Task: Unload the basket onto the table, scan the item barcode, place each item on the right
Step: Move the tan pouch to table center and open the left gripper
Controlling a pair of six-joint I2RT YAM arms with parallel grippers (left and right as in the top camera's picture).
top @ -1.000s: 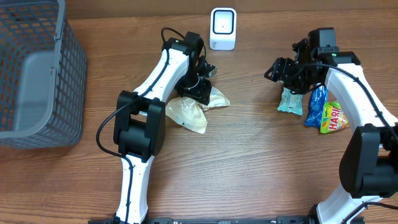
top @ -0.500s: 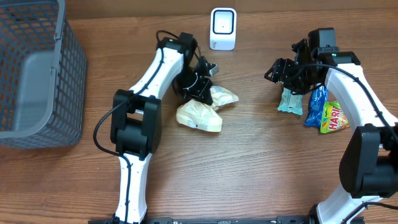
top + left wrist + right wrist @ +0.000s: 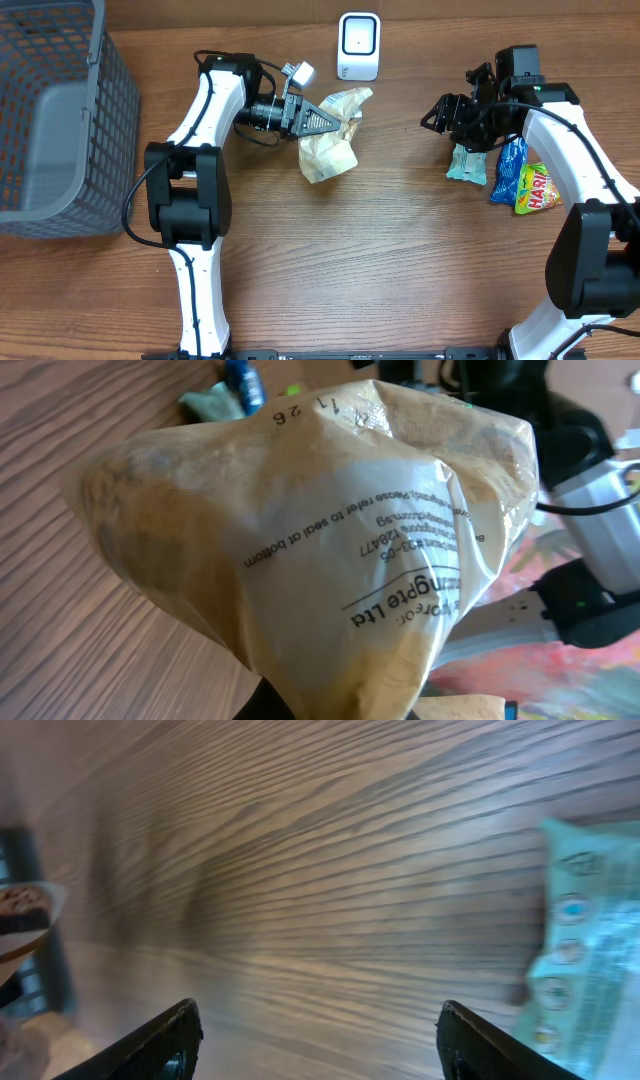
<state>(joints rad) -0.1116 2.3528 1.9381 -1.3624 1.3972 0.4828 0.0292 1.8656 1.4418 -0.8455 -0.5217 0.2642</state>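
My left gripper (image 3: 322, 119) is shut on a crumpled yellowish plastic bag (image 3: 330, 140) and holds it off the table, just left of and below the white barcode scanner (image 3: 359, 45). In the left wrist view the bag (image 3: 320, 540) fills the frame, with printed text across it; no barcode shows. Only a dark bit of my left gripper (image 3: 340, 708) shows under the bag. My right gripper (image 3: 441, 112) hangs open over bare wood, its fingers (image 3: 170, 1040) wide apart, with a teal packet (image 3: 585, 950) to its right.
A grey mesh basket (image 3: 60, 120) stands at the far left. By the right arm lie the teal packet (image 3: 468, 162), a blue packet (image 3: 511, 158) and a Haribo bag (image 3: 535, 190).
The left gripper shut on the bag, lifted it off the table and swung it up toward the scanner, while the arm shifted left. The right arm stayed still.
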